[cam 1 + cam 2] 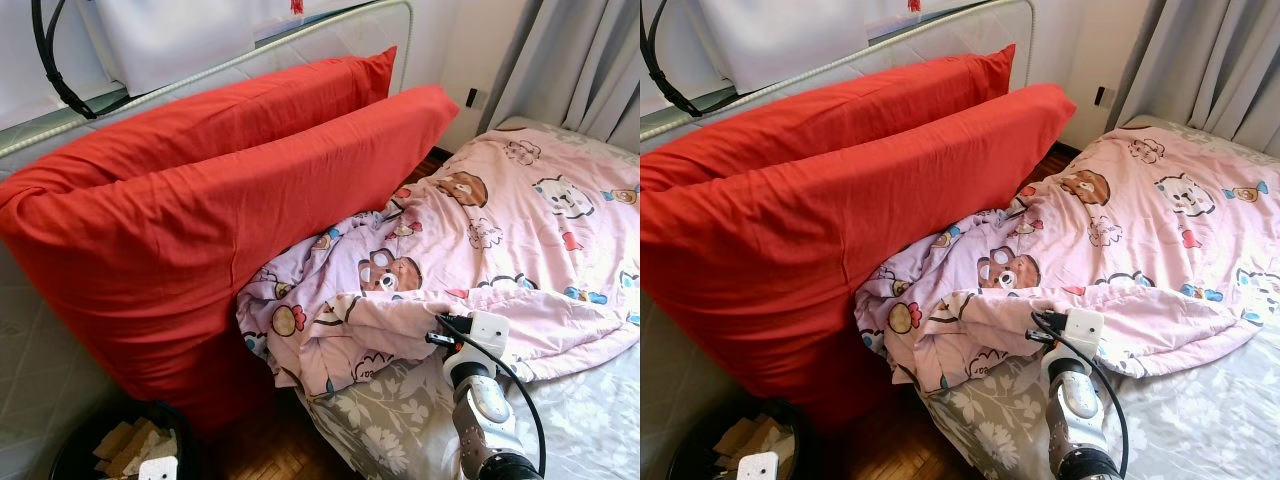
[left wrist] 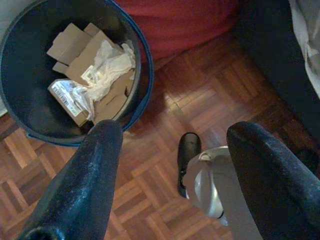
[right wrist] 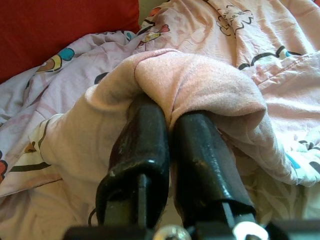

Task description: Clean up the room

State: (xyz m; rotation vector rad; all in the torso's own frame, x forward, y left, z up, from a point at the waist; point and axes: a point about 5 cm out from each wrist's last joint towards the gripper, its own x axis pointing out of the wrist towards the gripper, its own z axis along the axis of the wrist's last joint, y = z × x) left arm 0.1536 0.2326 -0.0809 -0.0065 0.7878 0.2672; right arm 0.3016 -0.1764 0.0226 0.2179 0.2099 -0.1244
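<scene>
At lower left, a dark round bin point(image 2: 142, 75) holds torn cardboard point(image 2: 75, 45), crumpled white paper point(image 2: 112, 62) and a plastic-wrapped packet point(image 2: 70, 95), its label unreadable. My left gripper point(image 2: 170, 165) hangs spread above the parquet floor point(image 2: 165, 115). My right gripper point(image 3: 167, 150) is clenched on the pink blanket point(image 1: 520, 220) at the bed's edge, lower right.

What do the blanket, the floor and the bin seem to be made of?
Blanket: soft fleece-like fabric, matte, fuzzy where the right gripper pinches it. Floor: wood parquet, glossy, small blocks in a woven pattern. Bin: probably plastic, a smooth dark thin wall; hard to be sure.
</scene>
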